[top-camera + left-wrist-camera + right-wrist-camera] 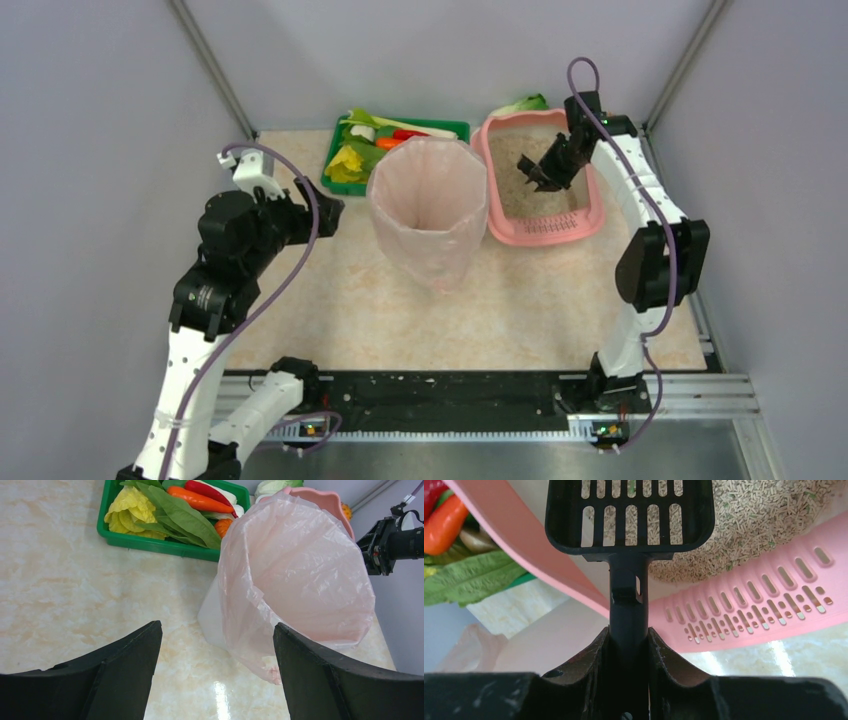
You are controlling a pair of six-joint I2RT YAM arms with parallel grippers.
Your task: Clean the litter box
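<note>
Here, at the upper right of the overhead frame, the litter box [545,232] sits beside the bag-lined bin [428,210], the right gripper [628,647] clamping a black slotted scoop [629,551] over, perhaps touching, the litter, while the left gripper [217,625] hangs mid-left, jaws wide apart.

White shells and black joints form the left arm [185,370] and right arm [640,180]. Lilac cables [300,255] trail behind the black left end effector [217,630] and scuffed right end effector [629,635].

Green vegetable tray [150,542], bag-lined bin [430,240]
</note>
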